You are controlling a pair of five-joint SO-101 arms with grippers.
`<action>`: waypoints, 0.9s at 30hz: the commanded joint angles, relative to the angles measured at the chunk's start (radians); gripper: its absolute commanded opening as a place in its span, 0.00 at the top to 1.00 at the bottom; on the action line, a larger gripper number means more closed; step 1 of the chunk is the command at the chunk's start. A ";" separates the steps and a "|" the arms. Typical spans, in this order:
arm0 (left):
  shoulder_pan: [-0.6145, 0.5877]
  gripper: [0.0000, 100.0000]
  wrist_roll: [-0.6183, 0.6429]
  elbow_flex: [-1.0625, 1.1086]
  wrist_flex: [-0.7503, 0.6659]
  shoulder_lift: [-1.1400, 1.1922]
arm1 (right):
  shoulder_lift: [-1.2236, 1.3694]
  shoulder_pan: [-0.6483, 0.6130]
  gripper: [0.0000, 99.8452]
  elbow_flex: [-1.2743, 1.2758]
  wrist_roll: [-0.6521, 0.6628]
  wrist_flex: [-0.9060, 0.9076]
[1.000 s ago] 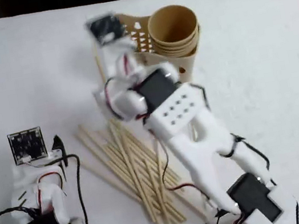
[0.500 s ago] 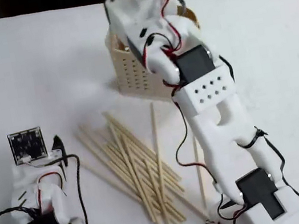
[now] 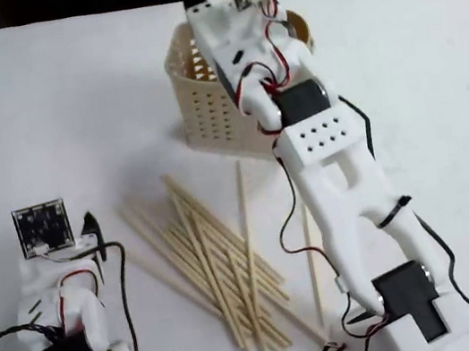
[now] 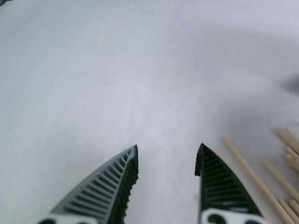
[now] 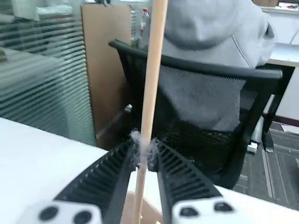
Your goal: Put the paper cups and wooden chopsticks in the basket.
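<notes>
One thin pale wooden chopstick (image 5: 150,84) sits upright, pinched in your right jaws over the cream perforated plastic basket (image 3: 205,112); left jaws gape idle; expect it light, stiff, roll-prone, so grip mid-length, firmly.

The right arm (image 3: 336,185) stretches to the table's (image 3: 41,109) far edge, right gripper (image 5: 142,156) clamping a chopstick (image 5: 152,84). The left gripper (image 4: 168,154) is parted by the front-left corner.

Inside of basket (image 3: 206,117) hidden under right arm (image 3: 330,177); chopstick (image 5: 152,84) cut off by top edge
</notes>
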 commanded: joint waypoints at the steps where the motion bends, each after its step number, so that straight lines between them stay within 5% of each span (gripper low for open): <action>1: -0.004 0.79 0.006 -0.008 -0.023 -0.012 | -0.050 0.016 0.98 0.026 0.011 -0.047; 8: -0.004 0.79 0.006 -0.008 -0.023 -0.012 | -0.076 -0.004 0.90 -0.021 0.009 0.101; 19: -0.002 0.79 0.006 -0.008 -0.023 -0.012 | -0.308 -0.119 0.91 -0.083 0.009 0.719; 27: -0.002 0.79 0.006 -0.008 -0.023 -0.012 | -0.371 -0.082 0.92 -0.043 0.009 1.162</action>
